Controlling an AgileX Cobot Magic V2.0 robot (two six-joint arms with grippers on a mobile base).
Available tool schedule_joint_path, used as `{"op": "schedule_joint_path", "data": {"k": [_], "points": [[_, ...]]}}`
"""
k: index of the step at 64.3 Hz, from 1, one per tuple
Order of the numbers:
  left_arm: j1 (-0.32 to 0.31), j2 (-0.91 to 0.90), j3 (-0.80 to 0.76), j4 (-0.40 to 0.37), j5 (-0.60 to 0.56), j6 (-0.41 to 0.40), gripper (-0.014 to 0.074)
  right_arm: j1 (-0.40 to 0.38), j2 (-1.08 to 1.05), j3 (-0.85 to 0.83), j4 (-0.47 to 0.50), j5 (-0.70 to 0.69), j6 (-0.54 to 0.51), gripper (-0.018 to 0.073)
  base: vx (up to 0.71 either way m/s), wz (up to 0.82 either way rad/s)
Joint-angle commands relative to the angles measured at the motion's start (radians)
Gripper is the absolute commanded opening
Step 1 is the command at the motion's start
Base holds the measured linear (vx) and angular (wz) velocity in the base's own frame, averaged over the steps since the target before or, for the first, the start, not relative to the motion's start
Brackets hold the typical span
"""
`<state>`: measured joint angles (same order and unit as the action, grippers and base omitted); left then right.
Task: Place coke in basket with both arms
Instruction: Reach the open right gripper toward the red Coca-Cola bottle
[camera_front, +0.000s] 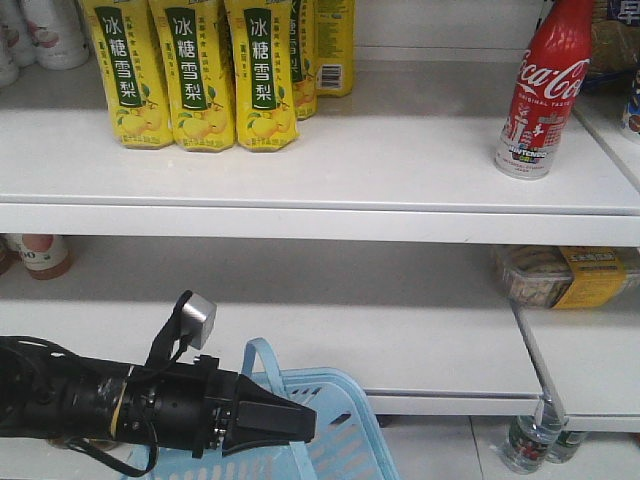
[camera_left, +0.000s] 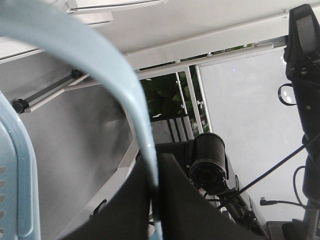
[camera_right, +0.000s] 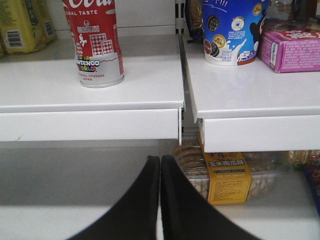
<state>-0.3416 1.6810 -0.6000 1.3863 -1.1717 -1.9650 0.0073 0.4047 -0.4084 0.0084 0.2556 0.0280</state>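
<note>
- The upper shelf (camera_front: 330, 165) carries the coke (camera_front: 541, 88). It stands upright near the right end, long axis vertical, well apart from the yellow cartons (camera_front: 190, 70).
- The basket (camera_front: 350, 425) sits low at the left, below both shelves. Your left tool (camera_front: 300, 422) pinches its handle (camera_left: 100, 65), so that arm is taken.
- Your right tool (camera_right: 160, 162) is pressed together and empty, below the shelf edge. The coke lies up and to its left. You will likely need to rise, spread, and close in from the side.

Bright, even white shop light, soft shadow under the shelf (camera_front: 380, 150) — basket handle (camera_left: 100, 60) blurred (left wrist view)
</note>
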Motion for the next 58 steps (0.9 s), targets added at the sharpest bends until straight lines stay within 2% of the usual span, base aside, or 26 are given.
{"op": "schedule_joint_path", "data": {"k": [1,18,31,47,58], "points": [[-0.005,-0.043,-0.014,-0.065,-0.187,0.013,-0.0006,-0.005,0.014,-0.035,-0.029,-0.075,-0.007,-0.0004,0.00,0.00],[-0.005,-0.043,-0.014,-0.065,-0.187,0.013,-0.0006,-0.005,0.014,-0.035,-0.036,-0.063,-0.007,0.0069,0.00,0.00],[-0.005,-0.043,-0.014,-0.065,-0.187,0.013,-0.0006,-0.005,0.014,-0.035,-0.036,-0.060,-0.007,0.0218,0.00,0.00],[-0.005,-0.043,-0.014,-0.065,-0.187,0.013,-0.0006,-0.005,0.014,-0.035,-0.036,-0.060,-0.008,0.0470,0.00,0.00],[-0.005,-0.043,-0.014,-0.065,-0.187,0.013,-0.0006,-0.005,0.014,-0.035,-0.036,-0.067,-0.008,0.0558,0.00,0.00]]}}
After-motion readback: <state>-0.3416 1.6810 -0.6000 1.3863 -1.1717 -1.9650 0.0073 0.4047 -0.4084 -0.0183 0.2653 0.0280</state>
